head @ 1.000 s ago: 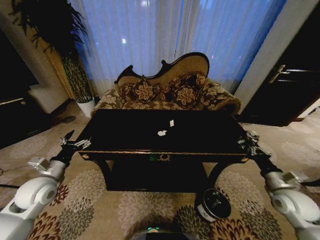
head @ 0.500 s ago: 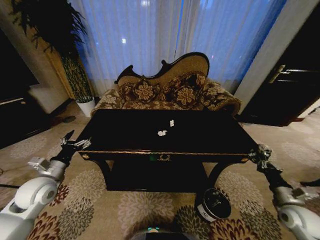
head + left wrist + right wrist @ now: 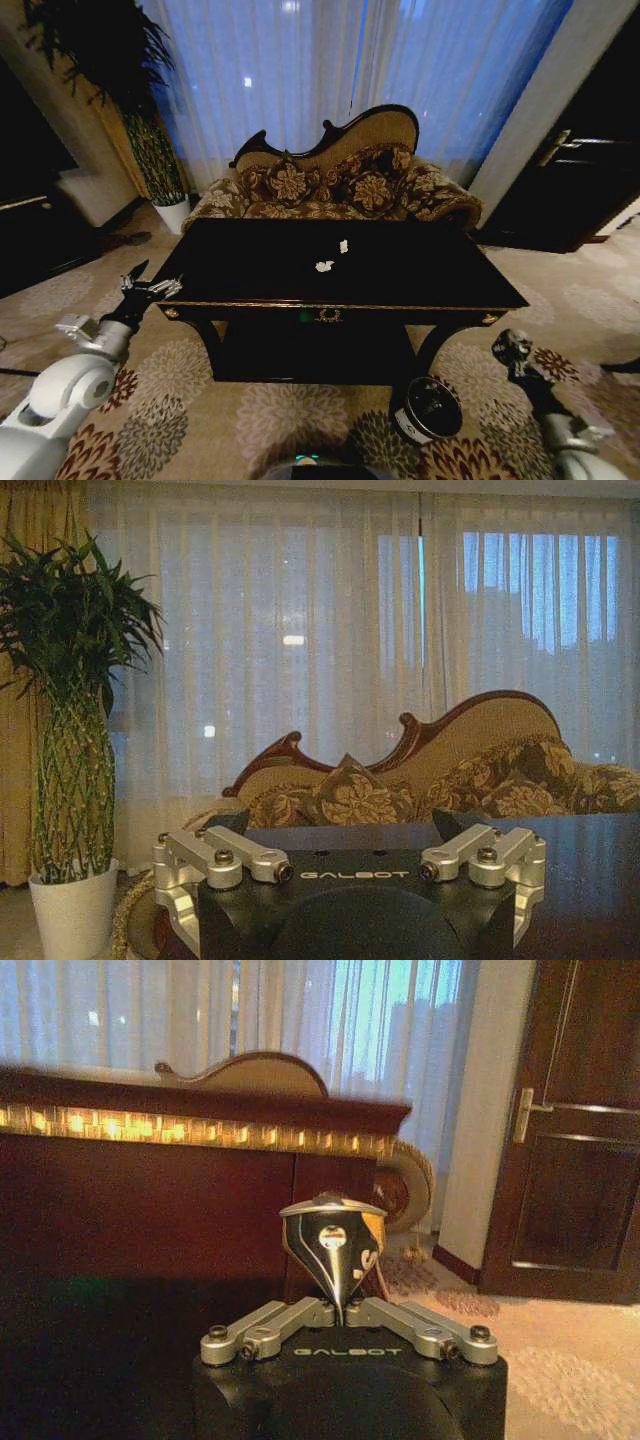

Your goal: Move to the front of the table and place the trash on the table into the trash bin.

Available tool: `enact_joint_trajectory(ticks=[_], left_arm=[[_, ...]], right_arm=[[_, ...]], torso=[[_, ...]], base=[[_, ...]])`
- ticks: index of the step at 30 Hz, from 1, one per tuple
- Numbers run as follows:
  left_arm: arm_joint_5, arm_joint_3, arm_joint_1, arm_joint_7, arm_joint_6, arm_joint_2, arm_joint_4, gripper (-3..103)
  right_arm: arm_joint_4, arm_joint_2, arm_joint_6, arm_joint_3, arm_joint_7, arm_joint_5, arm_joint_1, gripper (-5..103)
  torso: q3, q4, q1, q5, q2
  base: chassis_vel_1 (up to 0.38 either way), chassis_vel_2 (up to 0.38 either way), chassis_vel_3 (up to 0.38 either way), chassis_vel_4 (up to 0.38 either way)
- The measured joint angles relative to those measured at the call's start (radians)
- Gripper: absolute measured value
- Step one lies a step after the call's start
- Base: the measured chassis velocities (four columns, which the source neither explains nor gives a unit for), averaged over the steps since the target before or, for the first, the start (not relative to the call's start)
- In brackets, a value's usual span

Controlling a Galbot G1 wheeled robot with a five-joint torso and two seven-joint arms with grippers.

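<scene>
Trash: two white paper bits [image 3: 331, 257] lie mid-table [image 3: 420, 280], not yet binned; the robot is already at the front. Right gripper [image 3: 514, 347], fingers pinched together, hangs low at 4 o'clock off the table corner, near the trash bin [image 3: 428, 408]. Left gripper [image 3: 150, 287], spread wide, at 9 o'clock.

Only readable text is "GALBOT", printed on the black body of the left gripper [image 3: 350, 865] and the right gripper [image 3: 342, 1260].
</scene>
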Motion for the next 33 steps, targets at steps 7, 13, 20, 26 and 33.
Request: enact_joint_trajectory(ticks=[7,13,20,26,33], left_arm=[[0.0,0.0,0.0,0.0,0.0,0.0,0.0,100],[0.0,0.0,0.0,0.0,0.0,0.0,0.0,100],[0.0,0.0,0.0,0.0,0.0,0.0,0.0,100],[0.0,0.0,0.0,0.0,0.0,0.0,0.0,100],[0.0,0.0,0.0,0.0,0.0,0.0,0.0,100]], right_arm=[[-0.141,0.021,0.034,-0.073,-0.008,-0.08,0.092,0],[-0.282,0.033,0.053,-0.122,-0.018,-0.134,0.165,0],[-0.414,0.035,0.069,-0.157,-0.031,-0.176,0.225,0],[-0.501,0.04,0.078,-0.19,-0.038,-0.215,0.278,0],[-0.527,0.06,0.061,-0.212,-0.038,-0.243,0.312,0]], torso=[[0.0,0.0001,0.0,0.0,0.0],[0.0,0.0001,0.0,0.0,0.0],[0.0,0.0,0.0,0.0,0.0],[0.0,0.0001,0.0,0.0,0.0],[0.0,0.0,0.0,-0.0002,0.0]], base=[[0.0,0.0,0.0,0.0],[0.0,0.0,0.0,0.0],[0.0,0.0,0.0,0.0],[0.0,0.0,0.0,0.0],[0.0,0.0,0.0,0.0]])
